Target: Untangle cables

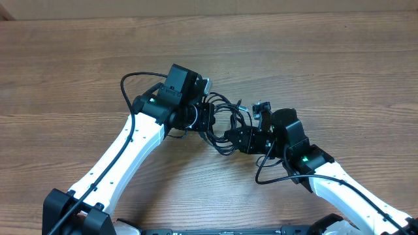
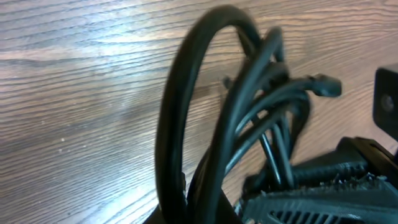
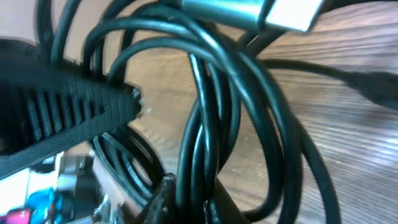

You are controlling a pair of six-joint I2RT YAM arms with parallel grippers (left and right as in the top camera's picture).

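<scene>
A brown wooden table (image 1: 326,46) spans the whole scene, its grain running left to right

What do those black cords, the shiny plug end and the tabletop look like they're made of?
The cables: probably a rubber or plastic jacket, smooth with a soft sheen, bending in loose loops. The plug: looks like brushed metal, silvery with a bright highlight, though blurred. The table: wood or wood-look laminate; grain lines show, but which of the two is unclear.
</scene>
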